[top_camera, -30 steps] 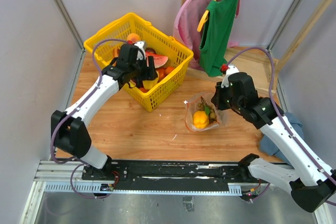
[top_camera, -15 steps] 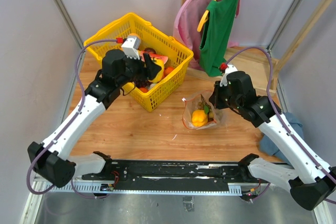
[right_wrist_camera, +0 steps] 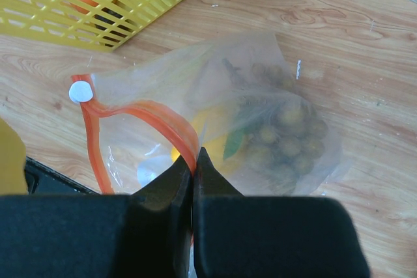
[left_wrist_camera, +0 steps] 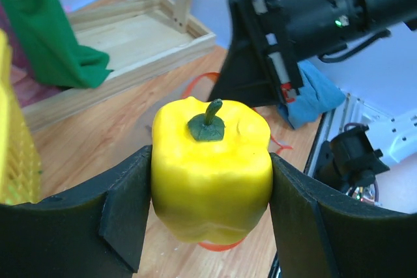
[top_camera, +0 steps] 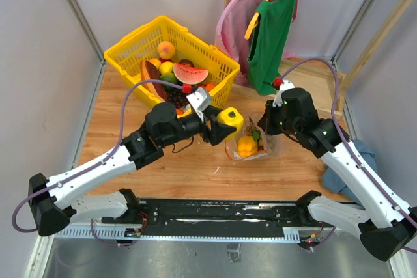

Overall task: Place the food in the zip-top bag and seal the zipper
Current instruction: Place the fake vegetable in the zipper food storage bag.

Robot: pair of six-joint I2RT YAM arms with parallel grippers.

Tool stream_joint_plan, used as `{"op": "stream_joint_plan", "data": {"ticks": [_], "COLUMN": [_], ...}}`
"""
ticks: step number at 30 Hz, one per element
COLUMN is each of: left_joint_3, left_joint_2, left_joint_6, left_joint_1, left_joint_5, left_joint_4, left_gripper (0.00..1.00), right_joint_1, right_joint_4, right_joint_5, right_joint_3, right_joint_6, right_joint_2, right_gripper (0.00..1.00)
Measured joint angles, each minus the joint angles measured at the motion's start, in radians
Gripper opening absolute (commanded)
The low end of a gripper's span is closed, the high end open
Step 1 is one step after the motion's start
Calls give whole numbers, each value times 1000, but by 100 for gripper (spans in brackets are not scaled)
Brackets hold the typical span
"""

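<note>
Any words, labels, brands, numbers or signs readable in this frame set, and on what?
None can be read.
The white round sticker on the clear crinkly zip-top bag shows no legible print.
The yellow toy pepper and yellow mesh basket carry no visible lettering.

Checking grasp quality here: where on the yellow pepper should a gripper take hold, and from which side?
Across its wide middle, pressing on two opposite flanks and coming in sideways to the stem. The pepper is broad and rounded there, narrows toward the bottom, and the stem looks too thin to pinch. The left gripper holds it just so.
</note>
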Motion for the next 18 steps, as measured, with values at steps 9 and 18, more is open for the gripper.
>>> {"op": "stream_joint_plan", "data": {"ticks": [9,18], "left_joint_3": [-54,-82], "left_joint_2": [106,222], "left_joint_6": [172,319], "left_joint_1": [-163,-177], "left_joint_5": [-19,-143], "left_joint_4": [191,291], "left_gripper": [22,21], "right_joint_1": [0,0], "right_joint_4": [7,12], "right_joint_5": [-26,-56], "right_joint_3": [0,0], "right_joint_6": [0,-4], "right_joint_2": [0,-5], "right_gripper": [1,1]}}
